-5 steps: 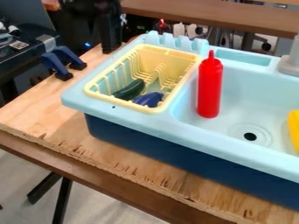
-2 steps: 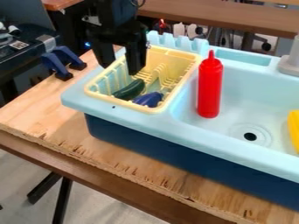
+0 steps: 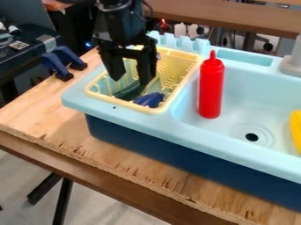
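Hand: black, two-fingered (image 3: 130,81), hanging over the left part of the rack. Fingers spread, nothing pinched between them.
Green piece: dark, long toy vegetable (image 3: 127,92), lying in the rack below the hand. One fingertip overlaps its upper end in view; touching or just above, cannot tell.
Purple piece: toy eggplant by its look (image 3: 150,100), in the same rack, just beside the green piece, toward the near rim.
Rack: pale yellow, slatted (image 3: 115,103), set in the left side of the toy sink (image 3: 176,147). Raised prongs inside, right of the green piece.
Red bottle: squeeze type (image 3: 211,90), upright in the basin, nozzle up.
Yellow item: at the right edge of the view (image 3: 296,129), cut off; kind unclear.
Desk: plywood top (image 3: 53,138) under the sink; two blue clamps (image 3: 54,66) at its far left edge.
Step in hand: looks like positioning low at the green piece, no grip made. My reading only.
Next move calls for: if it is a grasp, fingers astride the green piece, clear of slats and prongs, purple piece left unbumped, then an even squeeze.
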You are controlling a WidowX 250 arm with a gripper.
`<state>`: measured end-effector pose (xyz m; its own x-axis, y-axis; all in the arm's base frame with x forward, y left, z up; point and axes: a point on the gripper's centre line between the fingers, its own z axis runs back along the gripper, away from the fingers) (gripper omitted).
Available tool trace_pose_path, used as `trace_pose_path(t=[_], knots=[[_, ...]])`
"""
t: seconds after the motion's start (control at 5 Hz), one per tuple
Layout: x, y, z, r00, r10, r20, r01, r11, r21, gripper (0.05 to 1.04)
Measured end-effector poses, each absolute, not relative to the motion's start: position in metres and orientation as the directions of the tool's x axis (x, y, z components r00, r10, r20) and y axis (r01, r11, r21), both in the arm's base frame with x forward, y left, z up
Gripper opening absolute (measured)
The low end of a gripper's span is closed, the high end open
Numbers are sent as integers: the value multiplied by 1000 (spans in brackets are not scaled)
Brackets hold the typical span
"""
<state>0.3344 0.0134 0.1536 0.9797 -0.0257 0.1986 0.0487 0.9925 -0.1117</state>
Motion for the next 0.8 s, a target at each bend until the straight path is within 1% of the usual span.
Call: trace_pose_path(t=[0.2, 0.4, 0.6, 0.8], knots=[[340, 7, 144, 981, -24, 192, 50, 990, -133, 998], [342, 3, 132, 986, 0, 167, 27, 987, -157, 998], [343, -1, 117, 992, -23, 124, 41, 988, -146, 998], [337, 1, 101, 996, 4, 90, 10, 989, -147, 998]])
